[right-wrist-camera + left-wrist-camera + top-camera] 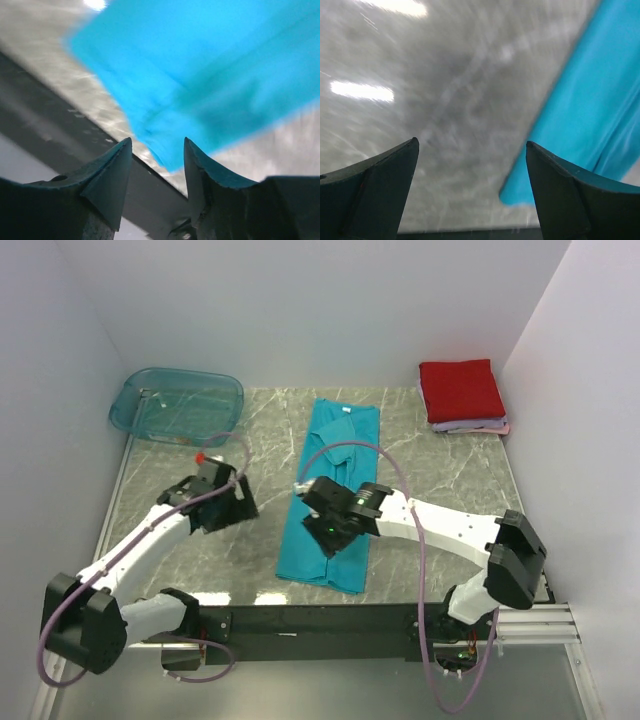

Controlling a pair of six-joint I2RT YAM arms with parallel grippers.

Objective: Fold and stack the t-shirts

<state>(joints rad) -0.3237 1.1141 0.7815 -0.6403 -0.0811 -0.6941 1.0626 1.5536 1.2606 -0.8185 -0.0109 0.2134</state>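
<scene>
A teal t-shirt (345, 435) lies folded into a long strip down the middle of the marble table. Over its lower half hangs my right gripper (326, 528), jaws apart. In the right wrist view a corner of the teal t-shirt (200, 65) lies on the table beyond the gripper (157, 140), with nothing pinched between the fingers. My left gripper (228, 505) stands open over bare table to the left of the shirt. In the left wrist view the gripper (471, 142) is wide open and the shirt's edge (590, 100) runs along the right. A folded red t-shirt (460, 390) tops a pale lilac one (470, 426) at the back right.
A see-through teal plastic tub (176, 405) sits at the back left corner. White walls close in the table on three sides. A black rail (330, 620) runs along the near edge, by the arm bases.
</scene>
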